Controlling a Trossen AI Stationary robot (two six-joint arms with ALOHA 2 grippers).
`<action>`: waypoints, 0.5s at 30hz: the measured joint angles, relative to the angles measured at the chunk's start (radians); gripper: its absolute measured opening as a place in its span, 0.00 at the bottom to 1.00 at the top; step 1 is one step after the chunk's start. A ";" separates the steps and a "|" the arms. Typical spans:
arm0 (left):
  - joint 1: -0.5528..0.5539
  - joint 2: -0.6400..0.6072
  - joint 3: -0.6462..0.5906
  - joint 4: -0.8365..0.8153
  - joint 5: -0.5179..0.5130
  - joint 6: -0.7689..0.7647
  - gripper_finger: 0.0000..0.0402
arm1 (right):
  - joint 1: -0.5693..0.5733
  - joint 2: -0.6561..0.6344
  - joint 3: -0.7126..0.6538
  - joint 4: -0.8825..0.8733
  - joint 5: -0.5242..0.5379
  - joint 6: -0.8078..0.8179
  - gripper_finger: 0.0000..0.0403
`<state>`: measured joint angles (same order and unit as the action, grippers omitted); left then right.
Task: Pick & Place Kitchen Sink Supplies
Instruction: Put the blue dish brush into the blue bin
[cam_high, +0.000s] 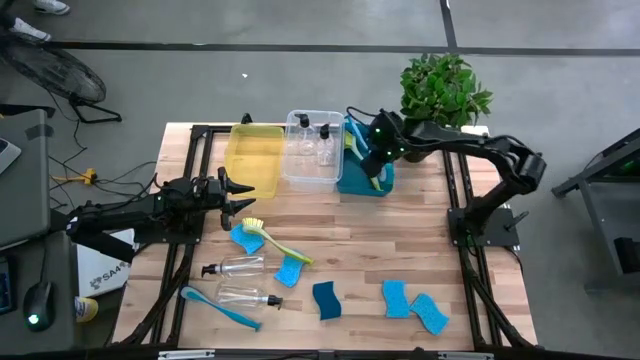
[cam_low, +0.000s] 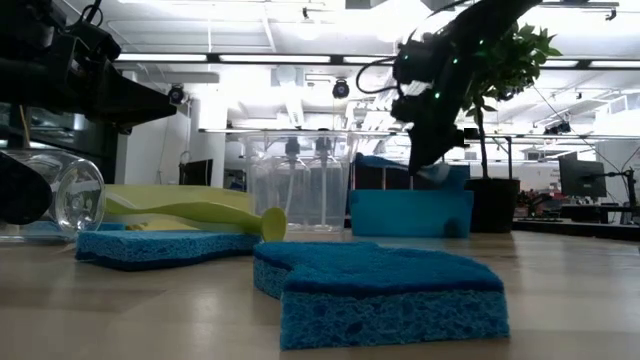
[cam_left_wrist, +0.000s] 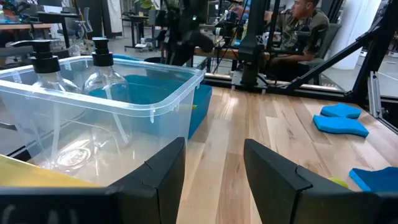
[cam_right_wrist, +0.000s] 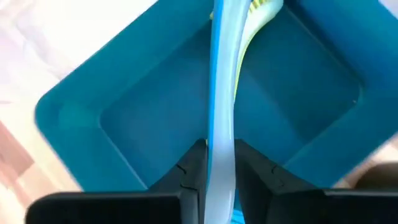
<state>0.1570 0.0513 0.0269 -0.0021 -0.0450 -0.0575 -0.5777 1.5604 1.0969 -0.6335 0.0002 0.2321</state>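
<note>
Right wrist view shows the right end effector closed narrowly on a pale blue long-handled plastic dish brush, which hangs down into the teal rectangular plastic bin with a yellow-green brush head already lying inside. The chief risk, as I judge it, is that the handle is let go while it leans on the bin's wall, so the brush tips out over the rim or knocks the bin; a grip this close to the brush's head also lets the brush swing. In the high view the left end effector hovers over the wooden slatted surface beside the yellow plastic bin, well apart from the teal bin, its fingers partly open and empty in the left wrist view; moving on from there, it could clip the clear plastic bin that holds clear pump bottles with black tops. Still out on the surface, well away from the teal bin, lie blue rectangular sponges, two clear bottles, a yellow-green brush and a blue brush. Hidden: most of the blue brush's head, the bin's floor below it, and whether the brush touches anything.
</note>
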 joint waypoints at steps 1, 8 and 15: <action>0.000 0.000 0.000 0.000 0.000 0.000 0.40 | 0.000 0.012 0.000 0.008 0.002 -0.001 0.13; 0.000 0.000 0.000 0.000 0.000 0.000 0.40 | 0.000 0.046 0.000 -0.006 0.029 -0.002 0.18; 0.000 0.000 0.000 0.000 0.000 0.000 0.40 | -0.005 0.045 0.000 0.006 0.045 0.003 0.13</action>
<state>0.1570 0.0513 0.0269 -0.0021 -0.0448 -0.0574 -0.5827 1.6051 1.0969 -0.6277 0.0452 0.2352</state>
